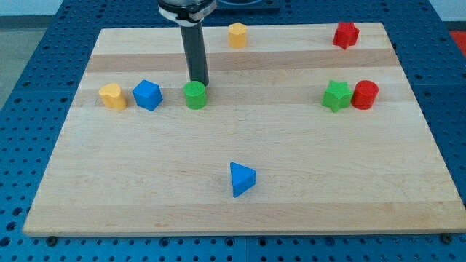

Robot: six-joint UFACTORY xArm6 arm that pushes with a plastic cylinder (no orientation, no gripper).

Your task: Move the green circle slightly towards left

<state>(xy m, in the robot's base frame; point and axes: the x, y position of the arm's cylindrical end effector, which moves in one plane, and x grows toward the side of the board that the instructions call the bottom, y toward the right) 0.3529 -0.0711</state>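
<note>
The green circle [194, 95] stands on the wooden board at the view's left of centre. My tip [199, 82] is right behind it, at its upper right edge, touching or nearly touching it. A blue block [147, 94] sits a short way to the green circle's left. A yellow block [112, 96] sits further left, next to the blue one.
A green star [336, 96] and a red circle [365, 94] sit together at the view's right. A red star [346, 35] is at the top right. A yellow block [237, 34] is at the top centre. A blue triangle [241, 179] lies low in the middle.
</note>
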